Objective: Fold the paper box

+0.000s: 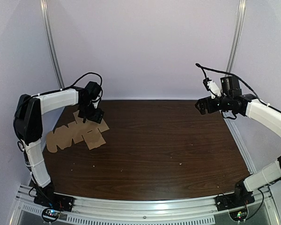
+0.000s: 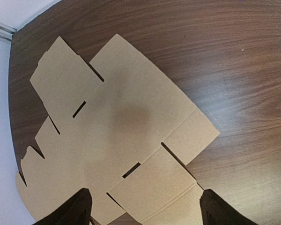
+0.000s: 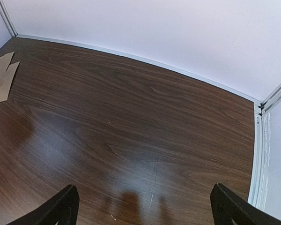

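Note:
A flat, unfolded brown cardboard box blank (image 1: 75, 136) lies at the table's far left, its flaps and slots spread out. In the left wrist view the blank (image 2: 117, 131) fills most of the frame. My left gripper (image 1: 91, 114) hovers over the blank's far right part, open, with nothing between its fingers (image 2: 79, 208). My right gripper (image 1: 203, 105) hangs high over the far right of the table, open and empty. A corner of the blank (image 3: 1, 77) shows at the left edge of the right wrist view.
The dark wood table (image 1: 159, 145) is bordered by white walls with metal rails (image 1: 51, 47) at the back corners. A rail (image 3: 256, 154) runs along the table's right edge. A few small specks lie on the wood.

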Robot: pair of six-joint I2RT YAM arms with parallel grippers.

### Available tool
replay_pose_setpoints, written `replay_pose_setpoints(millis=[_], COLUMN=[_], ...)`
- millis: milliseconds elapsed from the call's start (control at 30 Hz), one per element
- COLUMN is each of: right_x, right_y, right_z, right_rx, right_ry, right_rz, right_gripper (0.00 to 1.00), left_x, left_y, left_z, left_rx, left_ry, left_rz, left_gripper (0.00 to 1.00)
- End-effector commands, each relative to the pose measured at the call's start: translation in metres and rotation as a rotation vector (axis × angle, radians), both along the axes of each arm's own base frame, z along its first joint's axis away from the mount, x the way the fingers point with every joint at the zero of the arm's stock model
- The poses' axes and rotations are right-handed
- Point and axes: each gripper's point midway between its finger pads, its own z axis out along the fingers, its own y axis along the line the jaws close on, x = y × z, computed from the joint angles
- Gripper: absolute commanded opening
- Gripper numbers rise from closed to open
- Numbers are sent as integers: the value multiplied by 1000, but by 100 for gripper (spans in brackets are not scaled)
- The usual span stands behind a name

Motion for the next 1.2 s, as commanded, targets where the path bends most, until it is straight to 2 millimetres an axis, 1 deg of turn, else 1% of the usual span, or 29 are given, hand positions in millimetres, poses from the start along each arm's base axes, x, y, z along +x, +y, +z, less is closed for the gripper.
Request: replay_pose_setpoints(millis=[0,33,100,133,200,333,433,567,633,767,867,967,1033,1067,1167], right_x=[2,2,4,4,2,-6,-9,-11,-12,-14,-15,-17,-18,-18,-19], right_y=[-4,-5,-6,-6,-3,6,10,11,12,13,14,14,15,15,16], right_z=[-5,-6,-9,-10,-12,-14,-12,-13,-13,-14,-13,-12,-12,-12,-13], right_rx=[-26,-39,-60,-60,-58,-39,-33,-31,-29,-30,-29,-28,-28,-30,-30], right_ry=[12,22,37,42,51,79,85,89,92,93,94,91,89,88,90], right_rz=[-32,-30,-33,-31,-10,52,77,92,100,110,116,124,129,132,144], right_gripper=[100,100,100,100,100,100,100,100,100,100,100,100,100,100,100], left_x=[6,6,2,0,-7,-21,-26,-33,-36,-45,-53,-62,-69,-72,-89], left_y=[27,37,49,55,68,77,75,64,54,28,-2,-30,-50,-65,-117], left_z=[1,-5,-24,-32,-43,-62,-74,-86,-92,-107,-118,-124,-127,-129,-134], left_rx=[2,-2,-38,-38,16,75,72,28,25,16,-25,-45,-75,-114,-249], left_ry=[39,59,138,174,232,297,331,374,387,426,456,474,476,471,483], left_rz=[122,154,176,183,198,192,185,168,141,73,12,-38,-52,-58,-68], left_gripper=[80,77,60,56,56,58,58,55,55,55,54,53,52,51,50])
